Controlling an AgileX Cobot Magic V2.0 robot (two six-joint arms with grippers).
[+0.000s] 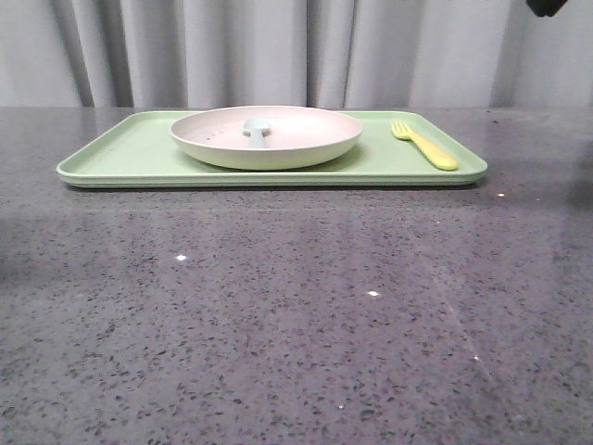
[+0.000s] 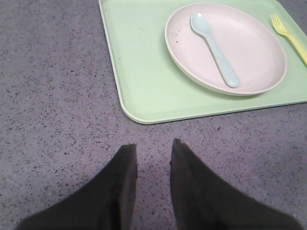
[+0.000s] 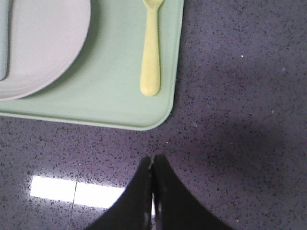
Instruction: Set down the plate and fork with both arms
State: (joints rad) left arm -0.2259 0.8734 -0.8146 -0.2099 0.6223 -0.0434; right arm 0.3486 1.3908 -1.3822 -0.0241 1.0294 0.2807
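The cream-pink plate (image 1: 266,136) sits in the middle of the light-green tray (image 1: 120,153), with a pale blue spoon (image 1: 256,130) lying in it. The yellow fork (image 1: 425,146) lies on the tray to the plate's right. In the left wrist view the plate (image 2: 249,52), spoon (image 2: 214,49) and fork (image 2: 289,37) show beyond my left gripper (image 2: 153,143), which is open and empty over bare table short of the tray's corner. In the right wrist view my right gripper (image 3: 153,158) is shut and empty, just off the tray's edge, with the fork (image 3: 150,50) ahead of it.
The table (image 1: 296,315) is dark speckled stone with light glints. A grey curtain (image 1: 278,46) hangs behind the tray. A dark part of the right arm (image 1: 547,7) shows at the top right corner of the front view.
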